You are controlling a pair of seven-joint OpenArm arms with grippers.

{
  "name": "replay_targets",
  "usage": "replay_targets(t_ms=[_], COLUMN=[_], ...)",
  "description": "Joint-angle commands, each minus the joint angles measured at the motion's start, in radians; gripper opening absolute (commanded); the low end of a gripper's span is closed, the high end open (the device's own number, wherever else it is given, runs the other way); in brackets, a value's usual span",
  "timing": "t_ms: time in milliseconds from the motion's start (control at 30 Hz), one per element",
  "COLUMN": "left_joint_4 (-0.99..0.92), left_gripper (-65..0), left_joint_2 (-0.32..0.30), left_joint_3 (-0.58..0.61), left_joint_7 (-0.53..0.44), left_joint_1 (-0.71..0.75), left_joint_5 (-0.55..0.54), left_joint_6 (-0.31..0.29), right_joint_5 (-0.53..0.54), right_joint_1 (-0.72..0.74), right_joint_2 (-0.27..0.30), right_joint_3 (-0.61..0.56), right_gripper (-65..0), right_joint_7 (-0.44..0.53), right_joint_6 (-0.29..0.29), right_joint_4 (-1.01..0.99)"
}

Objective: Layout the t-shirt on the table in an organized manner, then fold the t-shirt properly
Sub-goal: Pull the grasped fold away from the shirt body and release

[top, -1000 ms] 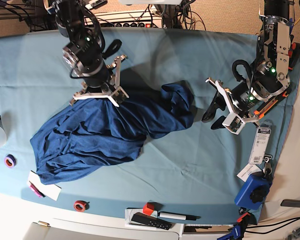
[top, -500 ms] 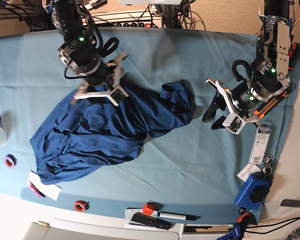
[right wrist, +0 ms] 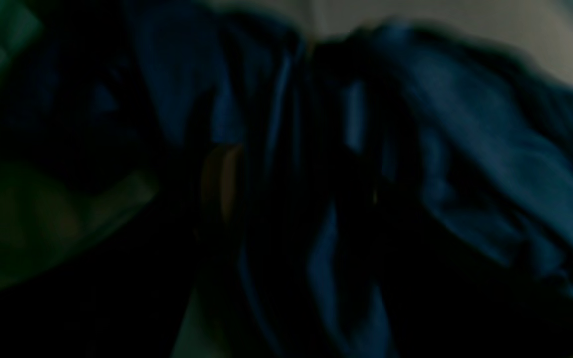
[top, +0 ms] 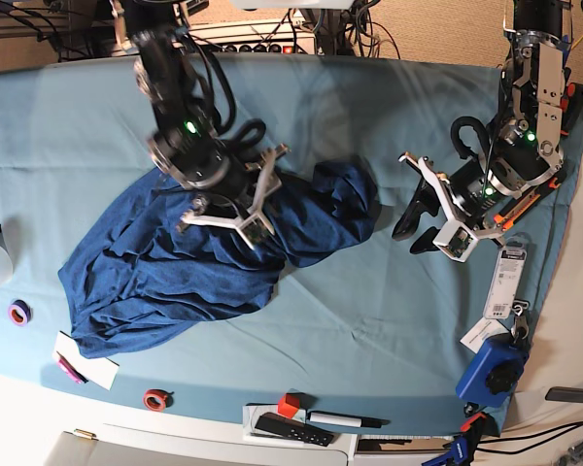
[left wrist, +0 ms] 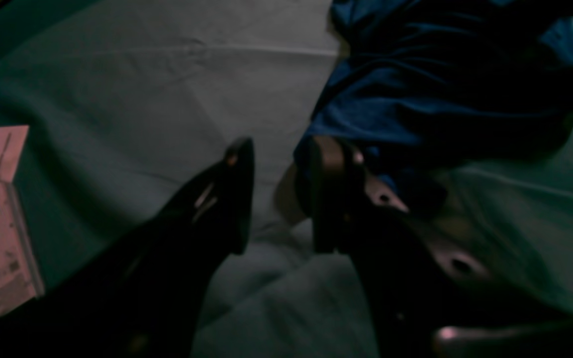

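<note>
t-shirt point(top: 185, 262): lying crumpled at centre-left of the table point(top: 369, 320) | right gripper point(top: 243, 199): jaws standing apart over its middle | left gripper point(top: 423, 209): jaws parted, empty, hovering at the right

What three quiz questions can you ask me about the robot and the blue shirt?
1. True or false: the t-shirt is neatly folded on the table.
2. Which gripper is over the t-shirt? A) the left gripper B) the right gripper C) neither
3. Fill the gap: the left gripper's jaws are ____, with only the table's teal cloth showing between them.

Key:
1. False, it lies crumpled in a heap.
2. B
3. open
</note>
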Motion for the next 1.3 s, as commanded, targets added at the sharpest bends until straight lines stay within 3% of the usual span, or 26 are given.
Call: replay_targets(t_ms=[0,200,267,333,367,600,833,933,1067,1267], left_joint_4=[0.014,0.013,0.013,0.011,0.011,0.004,-0.044,-0.065,-0.077,-0.077], left_gripper=[-44.5,-44.5,-44.5,-44.5,-44.5,-44.5,-44.5,-44.5,-44.5,-44.5], left_joint_2=[-0.01,-0.01,-0.01,-0.01,-0.01,-0.01,-0.01,-0.011,-0.011,-0.011], left_joint_3=[-0.005,-0.005,-0.005,-0.005,-0.005,-0.005,-0.005,-0.005,-0.005,-0.005], left_joint_7=[-0.028,-0.028,-0.028,-0.029,-0.029,-0.029,-0.032,-0.043,-0.051,-0.059], left_joint_1=[-0.01,-0.007,-0.007,-0.008,-0.008,-0.008,-0.01,-0.011,-0.011,-0.013], left_joint_5=[-0.01,-0.01,-0.01,-0.01,-0.01,-0.01,-0.01,-0.01,-0.01,-0.01], left_joint_6=[0.0,0.012,0.02,0.019,0.019,0.019,0.018,0.018,0.018,0.013], right_joint_5=[0.005,0.016,0.009,0.008,0.008,0.009,0.008,0.01,0.017,0.042], right_joint_1=[0.031,0.051,0.052,0.052,0.052,0.051,0.024,-0.034,-0.15,-0.318], right_joint_2=[-0.012,-0.052,-0.054,-0.054,-0.054,-0.054,-0.053,-0.054,-0.049,0.051], right_joint_3=[0.002,0.001,0.002,0.002,0.002,0.002,0.002,0.002,0.002,0.002], right_gripper=[-36.2,-36.9,-47.3,-62.5,-65.0,-65.0,-65.0,-65.0,-65.0,-65.0], right_joint_7=[0.022,0.009,-0.005,-0.005,-0.004,-0.041,-0.171,-0.179,-0.248,-0.275], right_joint_6=[0.003,0.052,0.051,0.051,0.051,0.051,0.051,0.053,0.105,0.122], right_joint_4=[-0.019,-0.103,-0.103,-0.103,-0.102,-0.04,0.22,0.307,0.378,0.482])
